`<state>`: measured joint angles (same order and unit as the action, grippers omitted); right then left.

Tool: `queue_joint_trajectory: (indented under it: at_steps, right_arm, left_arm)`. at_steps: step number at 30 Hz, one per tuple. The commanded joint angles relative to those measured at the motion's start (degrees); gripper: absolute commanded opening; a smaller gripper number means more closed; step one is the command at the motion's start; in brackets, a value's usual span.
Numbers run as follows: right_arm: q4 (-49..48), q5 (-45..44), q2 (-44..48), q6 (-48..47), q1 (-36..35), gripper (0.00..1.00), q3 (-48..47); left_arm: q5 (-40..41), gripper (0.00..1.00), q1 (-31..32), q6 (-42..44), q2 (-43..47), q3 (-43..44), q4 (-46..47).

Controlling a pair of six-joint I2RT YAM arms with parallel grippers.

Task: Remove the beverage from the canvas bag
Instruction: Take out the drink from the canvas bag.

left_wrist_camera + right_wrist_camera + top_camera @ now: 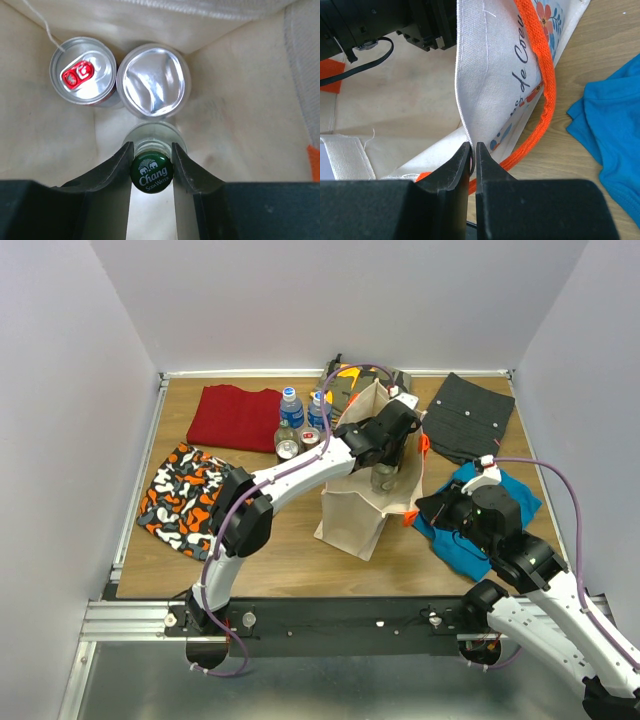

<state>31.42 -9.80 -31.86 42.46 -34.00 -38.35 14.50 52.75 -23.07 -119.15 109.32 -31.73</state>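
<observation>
The beige canvas bag (356,508) with orange handles (546,95) stands mid-table, mouth open. My left gripper (152,162) reaches down into it and is shut on the neck of a glass soda water bottle with a green "Chang" cap (152,173). Its fingers (118,165) press both sides just under the cap. Deeper in the bag stand a can with a red tab (82,77) and a silver foil-topped can (153,80). My right gripper (472,152) is shut on the bag's rim (470,90) at its right side, also visible in the top view (425,508).
On the table lie a red cloth (237,417), an orange-black patterned cloth (185,498), a dark grey cloth (468,415) and a blue cloth (500,525). Two water bottles (291,408) and two cans (287,448) stand left of the bag.
</observation>
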Motion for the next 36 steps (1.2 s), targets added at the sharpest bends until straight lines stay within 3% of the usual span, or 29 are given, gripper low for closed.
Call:
queue_joint_trajectory:
  at_steps: [1,36]
  right_arm:
    - [3.0,-2.8,0.0,-0.4,0.2,0.18,1.2]
    - [2.8,-2.5,0.0,-0.6,0.2,0.18,1.3]
  left_arm:
    - [0.5,0.00,0.2,1.4,5.3,1.3,-2.7]
    - [-1.1,0.00,0.4,3.6,16.9,6.4,-9.6]
